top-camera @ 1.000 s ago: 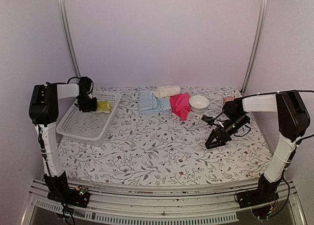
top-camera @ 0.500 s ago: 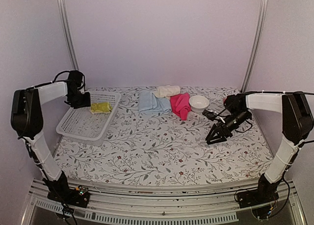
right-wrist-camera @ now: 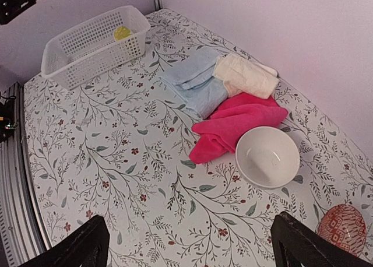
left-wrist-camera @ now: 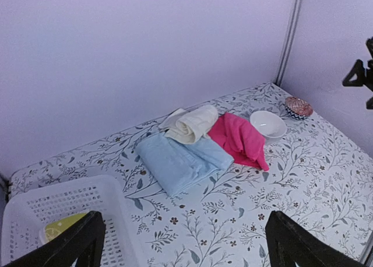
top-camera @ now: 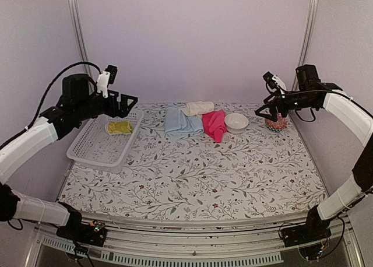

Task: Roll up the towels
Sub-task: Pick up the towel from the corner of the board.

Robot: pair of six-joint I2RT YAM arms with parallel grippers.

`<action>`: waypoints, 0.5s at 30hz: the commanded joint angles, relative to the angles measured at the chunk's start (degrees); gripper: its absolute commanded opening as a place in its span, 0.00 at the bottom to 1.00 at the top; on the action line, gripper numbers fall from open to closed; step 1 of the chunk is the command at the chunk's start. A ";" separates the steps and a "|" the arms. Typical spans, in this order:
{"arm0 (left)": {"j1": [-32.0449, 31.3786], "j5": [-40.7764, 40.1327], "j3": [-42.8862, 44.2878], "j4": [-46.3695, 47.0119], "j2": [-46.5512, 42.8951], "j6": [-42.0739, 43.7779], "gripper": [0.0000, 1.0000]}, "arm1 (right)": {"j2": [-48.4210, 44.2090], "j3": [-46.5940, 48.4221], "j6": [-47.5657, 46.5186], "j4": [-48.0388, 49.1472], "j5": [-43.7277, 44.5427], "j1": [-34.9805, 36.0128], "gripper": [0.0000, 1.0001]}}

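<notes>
Four towels show. A yellow-green towel lies in the white basket. The folded light blue towel, a rolled cream towel and a crumpled hot pink towel lie together at the back of the table. My left gripper hangs high above the basket, open and empty. High over the right rear corner, my right gripper is also open and empty. The left wrist view looks between its open gripper onto the blue towel. The right wrist view shows its open gripper and, beyond it, the pink towel.
A white bowl stands just right of the pink towel. A small red-patterned bowl sits near the right wall. The basket stands at the left edge. A floral cloth covers the table, and walls close in the back and both sides.
Both arms have risen from near the table to well above it, and both grippers have opened wide. The left gripper has drawn away from the yellow-green towel, which stays in the basket.
</notes>
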 commanded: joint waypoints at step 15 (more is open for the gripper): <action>-16.46 -22.32 -10.55 16.97 -0.61 3.88 0.98 | 29.33 25.71 1.19 -0.50 23.11 16.23 0.62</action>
